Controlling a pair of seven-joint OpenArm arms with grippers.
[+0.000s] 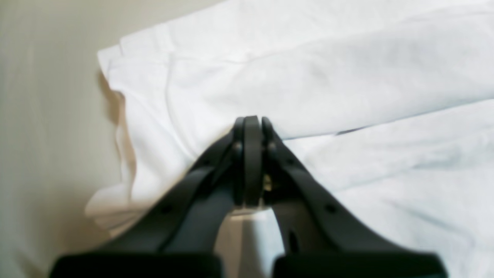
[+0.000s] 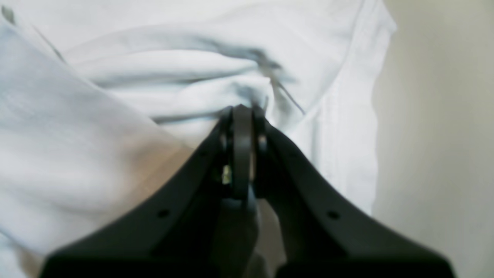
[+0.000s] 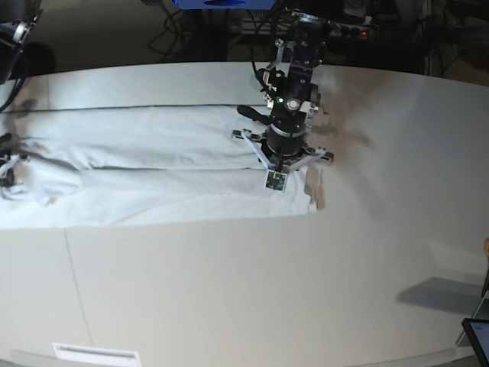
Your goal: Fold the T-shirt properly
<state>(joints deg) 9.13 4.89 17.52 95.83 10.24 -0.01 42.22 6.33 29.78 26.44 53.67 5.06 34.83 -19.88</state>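
No readable writing; both end effectors (image 1: 251,121) (image 2: 242,110) pinched closed on the T-shirt (image 3: 153,164)

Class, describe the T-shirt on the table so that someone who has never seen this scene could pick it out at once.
Start at the big off-white table. Across its far half lies the T-shirt, a long band of white cloth folded lengthwise, with the left gripper shut on one end. Its wrinkles, fold lines and hemmed edges set it apart from the smooth tabletop.
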